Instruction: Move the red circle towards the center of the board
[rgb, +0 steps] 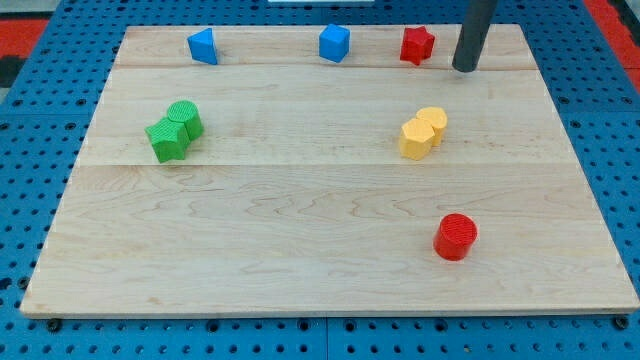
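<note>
The push is not yet begun: my tip (465, 68), a plain rod with no tool to open or close, stands well apart from the red circle (456, 237), which sits near the counter's (300, 220) lower right.

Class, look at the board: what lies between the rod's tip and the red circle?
In the camera view, the two yellow blocks lie just left of the line from my tip down to the red circle; otherwise bare board.

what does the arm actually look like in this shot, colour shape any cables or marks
Only the end of me shows: a straight, round rod, dark grey to black, with a smooth matte surface. It enters from the view's top edge and ends at my tip, which is cut flat. No cables, labels, markings or joints are visible on the part in view. The rest of the arm is outside the picture.
</note>
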